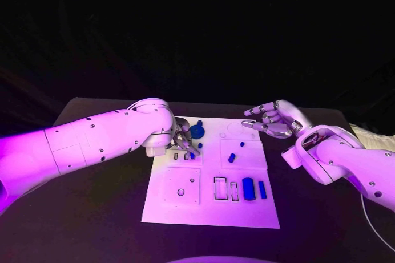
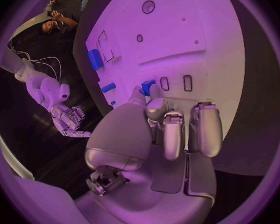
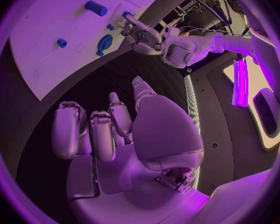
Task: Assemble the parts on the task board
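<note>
Left robot hand (image 1: 185, 140) over task board (image 1: 247, 209) (right apart)

No readable text or labels

The task board (image 1: 247, 211) looks like smooth, matt white plastic, and the parts (image 1: 249, 189) on it like smooth, faintly glossy blue plastic. The table (image 1: 91, 217) has a dark matt top, while both arms wear glossy white plastic shells (image 1: 91, 134). The left hand (image 2: 171, 129) and right hand (image 3: 115, 129) look like satin silver metal
</note>
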Controlling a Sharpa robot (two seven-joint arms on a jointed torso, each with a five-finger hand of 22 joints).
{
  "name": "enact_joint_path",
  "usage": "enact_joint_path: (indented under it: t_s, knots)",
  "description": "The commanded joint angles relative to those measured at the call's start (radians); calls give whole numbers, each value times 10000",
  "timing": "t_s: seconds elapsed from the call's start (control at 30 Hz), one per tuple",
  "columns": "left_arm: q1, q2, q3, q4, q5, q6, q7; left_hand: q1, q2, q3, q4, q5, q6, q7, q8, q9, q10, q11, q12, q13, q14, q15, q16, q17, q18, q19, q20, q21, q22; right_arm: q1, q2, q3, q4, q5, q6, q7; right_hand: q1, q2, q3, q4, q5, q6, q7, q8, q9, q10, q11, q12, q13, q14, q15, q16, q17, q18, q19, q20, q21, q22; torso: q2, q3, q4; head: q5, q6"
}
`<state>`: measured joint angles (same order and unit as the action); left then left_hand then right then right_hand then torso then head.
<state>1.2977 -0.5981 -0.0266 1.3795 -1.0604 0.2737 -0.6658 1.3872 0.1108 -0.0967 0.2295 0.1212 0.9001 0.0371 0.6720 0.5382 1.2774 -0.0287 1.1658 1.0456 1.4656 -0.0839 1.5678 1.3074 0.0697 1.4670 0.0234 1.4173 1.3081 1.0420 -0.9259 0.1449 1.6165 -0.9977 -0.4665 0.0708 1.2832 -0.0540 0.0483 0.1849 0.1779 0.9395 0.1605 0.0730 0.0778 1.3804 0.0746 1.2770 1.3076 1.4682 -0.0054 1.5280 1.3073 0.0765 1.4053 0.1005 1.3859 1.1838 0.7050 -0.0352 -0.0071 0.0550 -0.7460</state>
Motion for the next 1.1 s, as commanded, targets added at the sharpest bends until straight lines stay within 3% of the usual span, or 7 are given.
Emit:
enact_joint_path:
  t_s: [0.03, 0.23, 0.3, 0.37, 0.43, 0.53, 1.1]
  knots:
    - [0, 34, -20, -32, -47, 231, -32, 271, 49, 304, -59, 59, -83, -34, -56, 15, -19, -65, -11, 1, 1052, -112, 30, 2634, -187, 261, -94, 47, 84, -11, 16, 0, 2, -107, 183, 0, 25, 112, -65, 0, 69, 78, -16, 47, 12, -25, -23, -2, 348, 827, 10, -44, 1819, 2, -91, -14, -50, -13, -2, 4, -2, 7, -15]
    - [0, -84, -16, 22, 105, 283, -23, 1110, -104, 1714, -397, 430, -269, -20, -250, -2, -104, -81, -189, -69, 1052, -149, 30, 2634, -181, 247, -150, 15, 67, -14, 23, -2, 3, -107, 213, 6, 33, 119, -72, 1, 90, 81, -18, 49, 13, -18, -25, 10, 356, 829, 9, -41, 1824, 2, -90, -15, -51, -13, -4, 9, 6, 11, -26]
    - [0, -135, -14, 48, 217, 255, -16, 1109, -418, 2449, -349, 577, -279, 36, -280, 23, -97, -37, -256, -103, 1052, -113, 30, 2634, -181, 243, -127, 1, 65, -15, 26, -2, 3, -107, 218, 8, 33, 119, -72, 1, 90, 81, -18, 49, 13, -18, -25, 10, 356, 829, 9, -41, 1824, 2, -90, -15, -51, -13, -6, 13, 13, 13, -23]
    - [0, -213, -10, 101, 386, 152, 2, 622, -1301, 4265, -37, 588, -223, 141, -250, 146, -8, 59, -316, -125, 1052, -65, 30, 2634, -174, 247, -98, -12, 91, -16, 29, -3, 2, -107, 223, 12, 40, 125, -83, 4, 114, 86, -19, 51, 14, -10, -26, 21, 363, 830, 8, -38, 1830, 2, -89, -17, -51, -11, -5, 15, 13, 16, -27]
    - [0, -307, -8, 175, 577, -26, 28, 170, -1891, 5667, -77, 576, -191, 118, -138, 311, 86, 27, -270, -65, 1052, -90, 30, 2634, -173, 261, -94, -13, 125, -17, 33, -3, -3, -107, 226, 15, 40, 125, -83, 4, 114, 86, -19, 51, 14, -10, -26, 21, 363, 830, 8, -38, 1830, 2, -89, -17, -51, -11, -6, 16, 15, 31, -24]
    - [1, -466, -6, 319, 840, -361, 82, -196, -2279, 6577, -350, 710, -192, 53, -30, 467, 175, 2, -200, 24, 1052, -100, 30, 2634, -195, 280, -58, 2, 179, -19, 36, -5, -9, -107, 227, 17, 40, 125, -83, 4, 115, 86, -19, 51, 14, -11, -26, 21, 363, 830, 8, -38, 1830, 2, -89, -17, -51, -11, -13, 28, 28, 70, -14]
    - [-82, -932, -18, 696, 890, -1546, 208, -1024, -2675, 7832, -1003, 986, -145, 37, 142, 774, 328, -43, -124, 149, 1052, -99, 30, 2634, -211, 327, -90, 44, 314, -38, 58, -9, -27, -78, 235, 49, 59, 154, -142, 30, 252, 93, -22, 53, 17, -5, -30, 33, 364, 831, 3, -40, 1830, 1, -85, -22, -53, -9, -18, 79, 53, 148, -32]
